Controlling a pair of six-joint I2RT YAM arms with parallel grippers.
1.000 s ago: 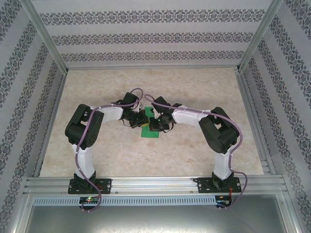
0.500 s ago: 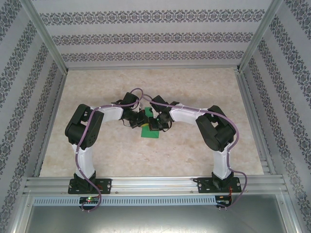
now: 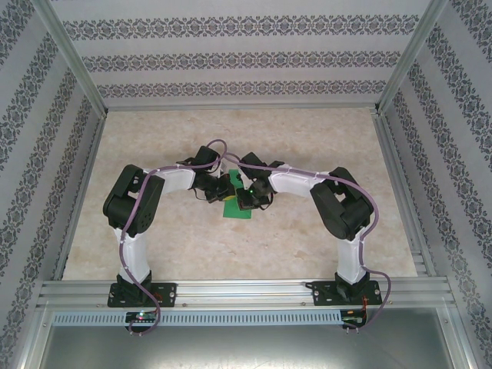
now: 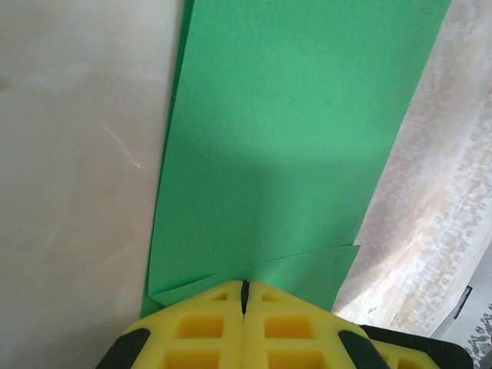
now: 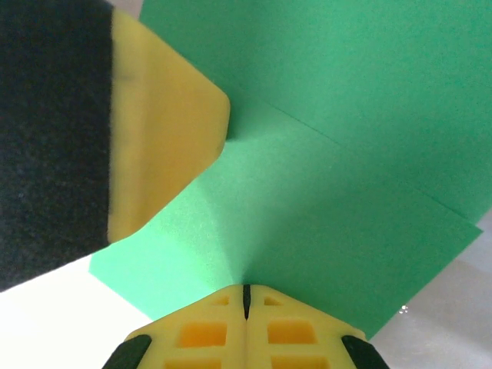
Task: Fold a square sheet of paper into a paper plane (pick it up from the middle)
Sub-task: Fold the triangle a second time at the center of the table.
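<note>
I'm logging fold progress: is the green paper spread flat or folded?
Folded. The paper is a narrow strip with a second layer peeking out along its left edge, and flap edges cross it in both wrist views.

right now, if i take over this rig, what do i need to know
Left gripper: shut, tips down on the near edge of the square sheet of paper.
Right gripper: shut, tips down on the same sheet, close beside the left one.
Paper: lies on the table, mid-table between the arms.
Done: folded over at least once; layered edges show.
Left: the remaining folds; no pointed plane shape yet.
</note>
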